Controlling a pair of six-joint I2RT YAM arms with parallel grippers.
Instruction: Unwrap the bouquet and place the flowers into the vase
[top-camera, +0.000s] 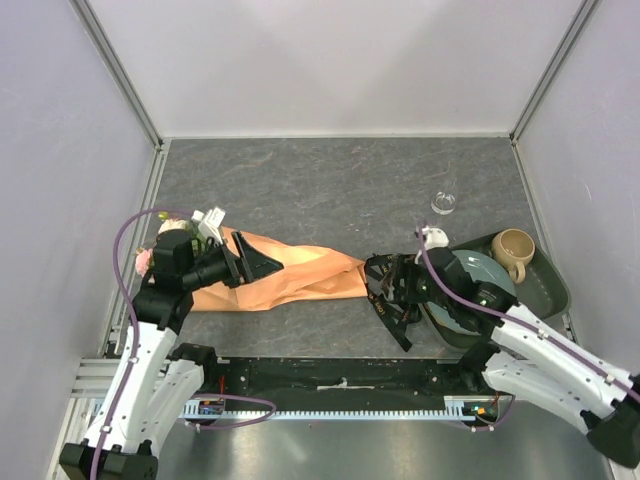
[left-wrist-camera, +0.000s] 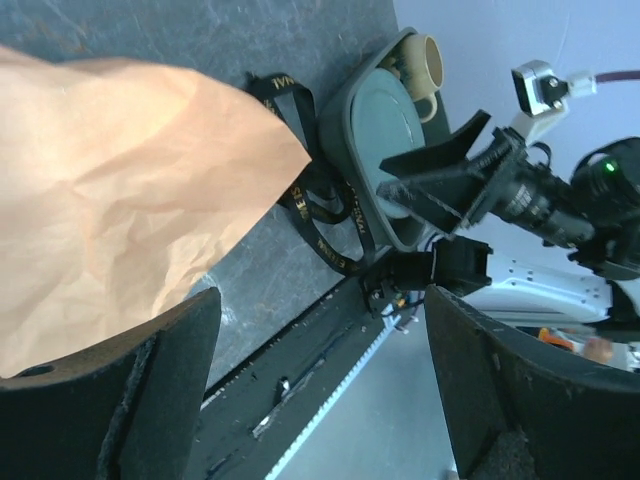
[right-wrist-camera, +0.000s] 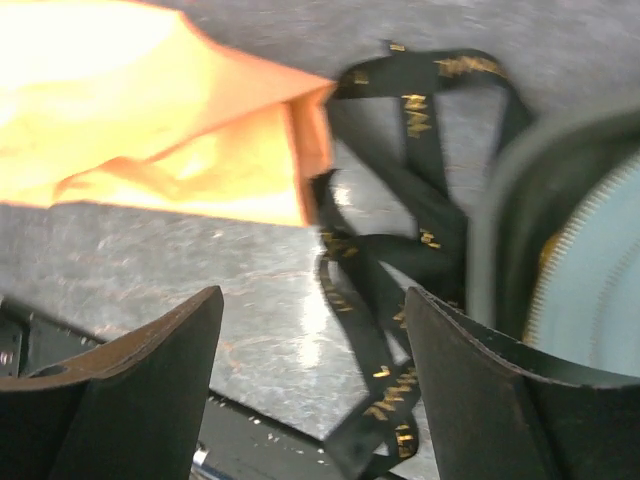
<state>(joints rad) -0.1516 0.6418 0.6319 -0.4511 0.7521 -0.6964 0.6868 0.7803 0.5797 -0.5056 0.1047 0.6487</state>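
Hovering over loose black ribbon (right-wrist-camera: 430, 215) with right end effector (right-wrist-camera: 312, 300) spread and empty. Poising left end effector (left-wrist-camera: 320, 295), likewise spread, beside bouquet (top-camera: 290, 280) lying across table (top-camera: 330, 180), vase (top-camera: 443, 202) well apart. Probably best pinning flower end (top-camera: 160, 240) while peeling kraft paper (left-wrist-camera: 120, 200) back from tail.

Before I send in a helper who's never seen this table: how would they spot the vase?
Find the dark green tray on the right of the table. Just beyond its far-left corner, standing alone, is the vase. Unlike the beige mug in the tray, it is clear glass with no handle.
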